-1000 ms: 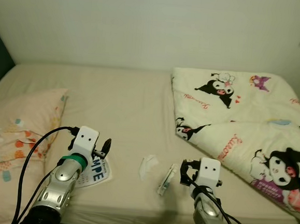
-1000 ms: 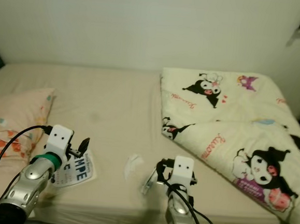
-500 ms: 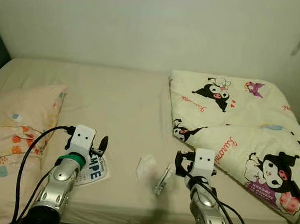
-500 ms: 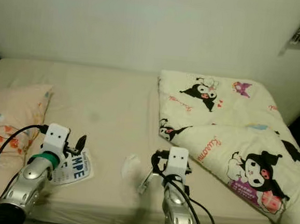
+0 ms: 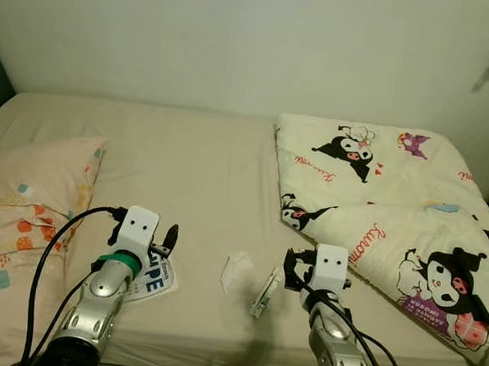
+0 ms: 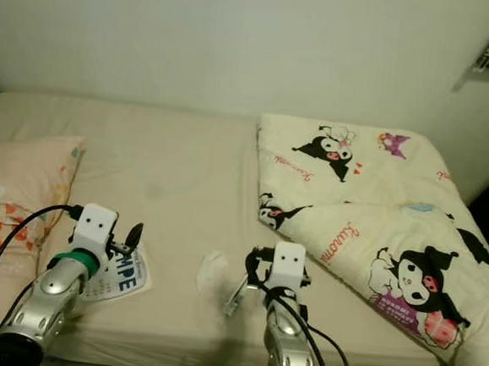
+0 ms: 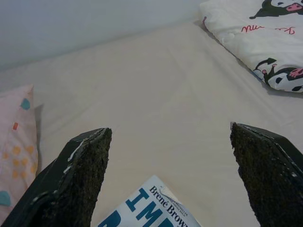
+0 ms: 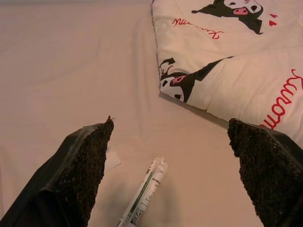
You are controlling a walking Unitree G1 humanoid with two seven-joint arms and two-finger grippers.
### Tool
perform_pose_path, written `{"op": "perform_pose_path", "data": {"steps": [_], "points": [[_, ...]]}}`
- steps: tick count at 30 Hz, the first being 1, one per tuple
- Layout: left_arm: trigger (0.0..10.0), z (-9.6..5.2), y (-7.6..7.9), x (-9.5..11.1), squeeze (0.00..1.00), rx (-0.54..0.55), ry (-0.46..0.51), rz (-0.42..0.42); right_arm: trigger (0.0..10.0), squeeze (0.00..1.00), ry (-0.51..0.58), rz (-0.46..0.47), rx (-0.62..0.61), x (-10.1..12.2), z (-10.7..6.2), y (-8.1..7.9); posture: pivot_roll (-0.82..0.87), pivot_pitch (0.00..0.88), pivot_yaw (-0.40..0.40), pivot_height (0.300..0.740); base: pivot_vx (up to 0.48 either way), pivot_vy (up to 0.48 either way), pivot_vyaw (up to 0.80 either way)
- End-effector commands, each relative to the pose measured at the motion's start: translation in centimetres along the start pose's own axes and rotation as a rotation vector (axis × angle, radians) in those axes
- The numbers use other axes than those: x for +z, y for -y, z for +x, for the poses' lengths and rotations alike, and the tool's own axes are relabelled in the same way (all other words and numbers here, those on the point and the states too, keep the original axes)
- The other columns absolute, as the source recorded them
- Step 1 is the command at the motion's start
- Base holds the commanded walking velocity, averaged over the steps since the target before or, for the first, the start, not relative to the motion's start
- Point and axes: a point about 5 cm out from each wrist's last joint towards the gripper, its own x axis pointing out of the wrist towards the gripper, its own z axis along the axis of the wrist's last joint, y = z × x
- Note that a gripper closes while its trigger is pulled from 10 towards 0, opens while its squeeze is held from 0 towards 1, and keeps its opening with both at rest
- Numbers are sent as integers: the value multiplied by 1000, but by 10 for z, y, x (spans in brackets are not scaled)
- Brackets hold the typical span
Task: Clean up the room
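Pillow, pale with coloured spots (image 5: 22, 216), lies at the left edge of the frame on the beige bed sheet (image 5: 195, 171). My left gripper (image 5: 162, 244) stands wide over the thin white booklet with blue letters (image 5: 154, 278) at lower left; I judge it light and floppy, best pinched at an edge. In the lower centre lies a crumpled white tissue (image 5: 238, 270), very soft. Beside it my right gripper (image 8: 165, 156), also wide, hovers above the slim white tube (image 8: 144, 191), probably light and slippery; I would grasp its middle. The cartoon-printed white quilt (image 5: 395, 203) fills the right side.
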Motion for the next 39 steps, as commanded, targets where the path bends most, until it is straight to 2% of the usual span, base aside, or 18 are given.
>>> {"op": "perform_pose_path", "data": {"steps": [1, 26, 39], "points": [[10000, -3, 0, -8, 0, 0, -25, 12, 10000, 0, -24, 14, -11, -6, -2, 2, 86, 6, 25, 696, 0, 0, 0], [10000, -3, -2, -9, 0, 12, -37, 10, 10000, 0, -36, 21, 17, -7, -1, -1, 96, 0, 15, 601, 0, 0, 0], [10000, 0, -3, -5, 0, 34, -19, 25, 10000, 0, -29, -21, 89, -3, 3, -11, 95, 0, -13, 596, 0, 0, 0]]}}
